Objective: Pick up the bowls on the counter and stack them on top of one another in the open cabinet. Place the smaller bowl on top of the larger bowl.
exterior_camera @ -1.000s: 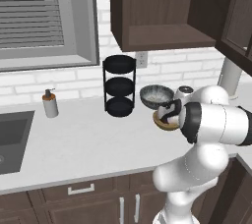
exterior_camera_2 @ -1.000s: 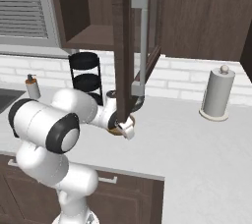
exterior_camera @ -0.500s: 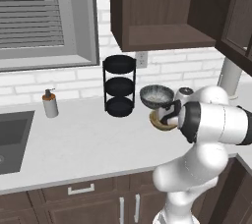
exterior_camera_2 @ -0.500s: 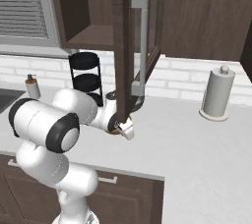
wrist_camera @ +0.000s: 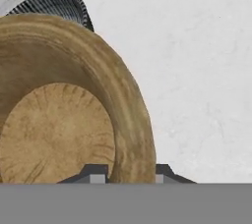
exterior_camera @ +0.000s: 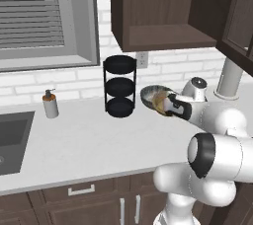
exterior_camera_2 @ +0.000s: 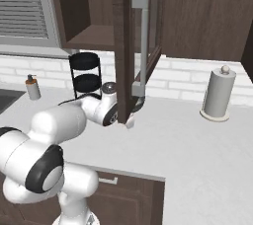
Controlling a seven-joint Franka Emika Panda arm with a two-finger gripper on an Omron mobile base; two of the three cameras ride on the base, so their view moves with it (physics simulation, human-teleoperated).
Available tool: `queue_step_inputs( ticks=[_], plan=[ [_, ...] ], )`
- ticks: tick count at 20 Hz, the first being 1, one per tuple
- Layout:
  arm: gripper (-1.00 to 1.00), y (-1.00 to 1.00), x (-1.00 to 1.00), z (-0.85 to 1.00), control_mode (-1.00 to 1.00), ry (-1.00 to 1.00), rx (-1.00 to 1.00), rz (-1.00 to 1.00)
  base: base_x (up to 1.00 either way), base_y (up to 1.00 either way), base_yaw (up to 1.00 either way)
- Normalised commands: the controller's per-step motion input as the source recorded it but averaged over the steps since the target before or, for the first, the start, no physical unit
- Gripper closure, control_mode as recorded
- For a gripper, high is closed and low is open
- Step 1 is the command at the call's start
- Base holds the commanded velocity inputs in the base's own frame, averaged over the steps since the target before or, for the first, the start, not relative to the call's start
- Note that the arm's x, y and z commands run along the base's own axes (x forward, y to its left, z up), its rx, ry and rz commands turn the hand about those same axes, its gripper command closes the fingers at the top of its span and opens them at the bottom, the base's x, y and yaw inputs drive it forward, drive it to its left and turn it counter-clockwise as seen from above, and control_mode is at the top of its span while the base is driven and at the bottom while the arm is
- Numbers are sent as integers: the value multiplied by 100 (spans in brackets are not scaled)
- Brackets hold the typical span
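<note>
Tabletop (exterior_camera: 89, 145) of light grey stone runs under the brick wall, over brown base doors. Above it hangs the dark brown cabinet (exterior_camera: 168, 12), its door (exterior_camera_2: 129, 46) swung open, and its shelf is bare wood. At the left end a sink (exterior_camera: 12, 142) is set into the tabletop, and a soap dispenser (exterior_camera: 50, 104) stands near it. A paper towel roll (exterior_camera_2: 217, 94) stands upright near the wall at the right side. The black three-tier rack (exterior_camera: 120, 87) stands against the wall, under the cabinet's left edge.

The larger bowl (exterior_camera: 152, 94), dark grey, lies just right of the rack. The white arm reaches toward it from the lower right. The smaller bowl (wrist_camera: 64, 115), tan with a wooden look, is in front of the grey one and partly hides it. The gripper (wrist_camera: 124, 173) is clamped on the rim of this tan bowl: one finger is inside the rim and the other outside. The tan bowl looks tilted.
</note>
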Motion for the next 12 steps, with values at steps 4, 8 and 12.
queue_step_inputs(
  ticks=[4,8,12],
  plan=[
    [100,-2,66,47,-100,-2,1,-8,0,0,0],
    [100,0,78,12,-100,0,0,-4,0,0,0],
    [100,-16,56,9,-100,-2,0,-1,0,0,0]
  ],
)
